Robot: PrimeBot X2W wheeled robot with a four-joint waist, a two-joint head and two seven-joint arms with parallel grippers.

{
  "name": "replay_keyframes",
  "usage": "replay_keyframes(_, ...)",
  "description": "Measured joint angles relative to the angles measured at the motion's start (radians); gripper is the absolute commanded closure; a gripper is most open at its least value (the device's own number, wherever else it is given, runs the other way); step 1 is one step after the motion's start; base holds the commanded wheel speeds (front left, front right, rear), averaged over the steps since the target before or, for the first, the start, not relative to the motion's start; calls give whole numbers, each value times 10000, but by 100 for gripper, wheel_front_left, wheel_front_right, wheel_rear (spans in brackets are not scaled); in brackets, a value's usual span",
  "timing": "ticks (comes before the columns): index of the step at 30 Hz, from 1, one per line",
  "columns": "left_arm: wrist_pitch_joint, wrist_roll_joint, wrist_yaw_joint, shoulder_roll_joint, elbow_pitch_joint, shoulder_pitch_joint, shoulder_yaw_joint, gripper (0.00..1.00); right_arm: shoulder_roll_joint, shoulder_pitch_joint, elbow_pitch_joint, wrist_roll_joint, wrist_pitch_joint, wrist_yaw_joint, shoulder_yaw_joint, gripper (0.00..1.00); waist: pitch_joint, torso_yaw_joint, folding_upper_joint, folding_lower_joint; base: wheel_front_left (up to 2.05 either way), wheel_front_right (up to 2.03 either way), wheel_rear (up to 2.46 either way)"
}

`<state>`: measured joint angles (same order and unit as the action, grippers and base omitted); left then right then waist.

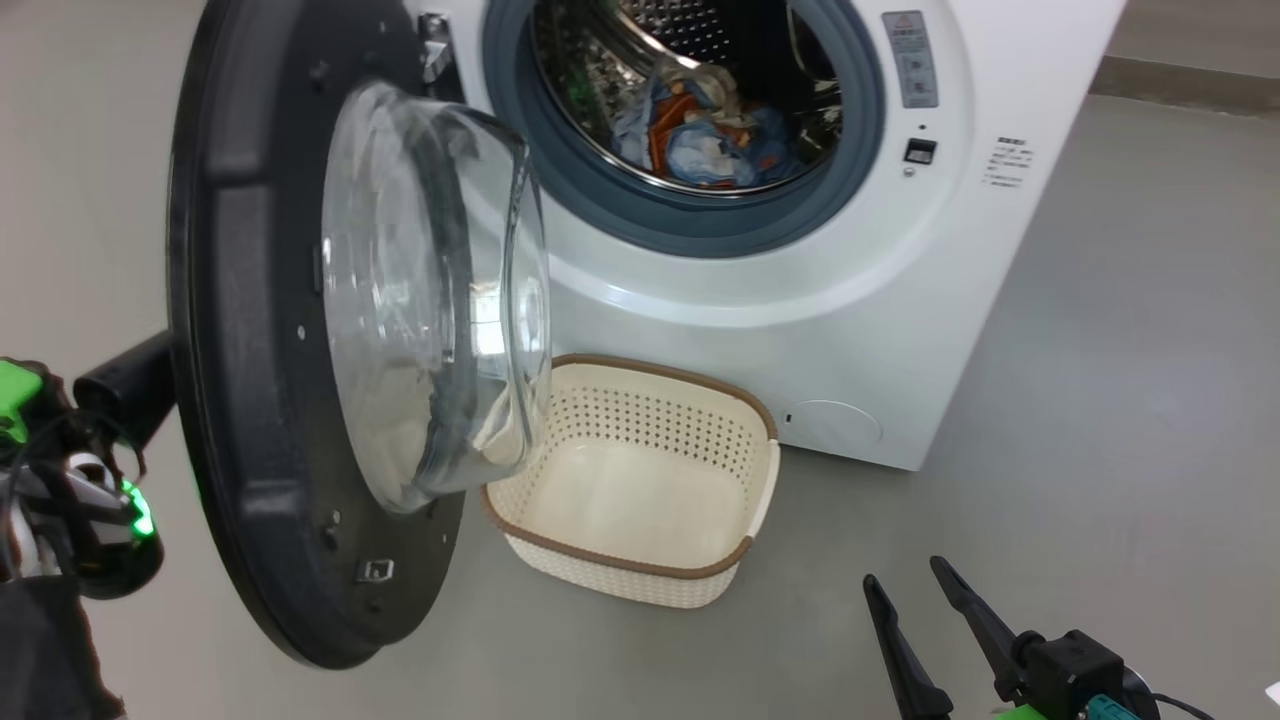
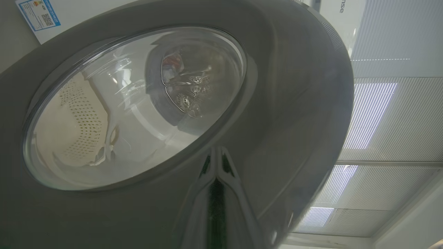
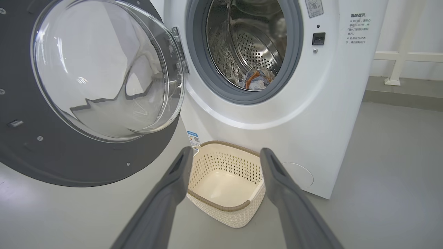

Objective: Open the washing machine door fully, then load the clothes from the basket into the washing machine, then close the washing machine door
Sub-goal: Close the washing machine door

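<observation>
Clothes (image 1: pixel 700 140) are seen from the head inside the drum (image 1: pixel 590 70) of the washing machine (image 1: pixel 800 330). The washing machine door (image 1: pixel 250 300) is swung wide open to the left, and the basket (image 1: pixel 650 410) is set on the floor (image 1: pixel 1100 400) in front. The right gripper (image 1: pixel 930 600) is held open, low on the right. From the left wrist, the left gripper (image 2: pixel 216 183) is shut, its tips at the door's shiny outer side. From the right wrist, the basket is seen between the spread fingers (image 3: pixel 173 180), and the clothes low in the drum.
</observation>
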<state>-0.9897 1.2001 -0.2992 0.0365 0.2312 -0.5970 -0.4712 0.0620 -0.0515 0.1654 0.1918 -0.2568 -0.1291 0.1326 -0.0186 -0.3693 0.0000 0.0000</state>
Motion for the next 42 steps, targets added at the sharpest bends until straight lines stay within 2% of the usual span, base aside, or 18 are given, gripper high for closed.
replay_keyframes(6, 516, 351, 12, -25, 113, 91, 422, 100, -42, 1, 46, 25, 0, 0, 58, 0, 77, 532, 0, 0, 0, 0, 0)
replay_keyframes(9, 953, 855, 61, -8, 339, 88, 794, 100, -54, 1, 69, 25, 0, 0, 82, 0, 115, 832, 0, 0, 0, 0, 0)
replay_keyframes(18, 2452, 2073, 677, -38, 1402, -57, 2125, 100, -79, 20, 77, 29, 0, 0, 148, 0, 189, 1791, 0, 0, 0, 0, 0)
replay_keyframes(25, 3398, 2861, 1381, -31, 2428, -379, 2813, 100, -88, 27, 102, 29, 0, 0, 169, 0, 196, 2500, 0, 0, 0, 0, 0)
replay_keyframes(29, 4167, 3386, 1990, -46, 3062, -769, 3143, 100, -96, 64, 155, 29, 0, 0, 280, 0, 195, 2834, 0, 0, 0, 0, 0)
replay_keyframes(40, 6067, 3693, 3632, -100, 5611, -2036, 4015, 100, -59, 158, 267, 50, 0, 0, 640, 0, 220, 3538, 0, 0, 0, 0, 0)
replay_keyframes(42, 6253, 3693, 3777, -104, 6000, -2222, 4054, 100, -38, 159, 274, 59, 0, 0, 656, 0, 241, 3609, 0, 0, 0, 0, 0)
